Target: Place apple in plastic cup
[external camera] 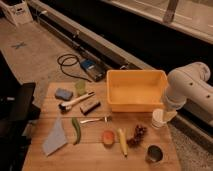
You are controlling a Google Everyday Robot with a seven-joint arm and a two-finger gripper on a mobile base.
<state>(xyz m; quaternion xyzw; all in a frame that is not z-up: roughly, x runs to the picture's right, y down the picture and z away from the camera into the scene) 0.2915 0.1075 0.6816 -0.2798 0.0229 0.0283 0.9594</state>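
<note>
Three cups (plastic cup (80, 88), paper cup (158, 119), metal cup (154, 154)); one apple (108, 137), banana (122, 142), bin (131, 103); one gripper (167, 111) beside bin.

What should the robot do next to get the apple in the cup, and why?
Probably move the gripper, which hangs at the right edge of the table by the white cup, over to the apple. The apple lies untouched beside the banana, and the plastic cup stands apart near the blue sponge.
</note>
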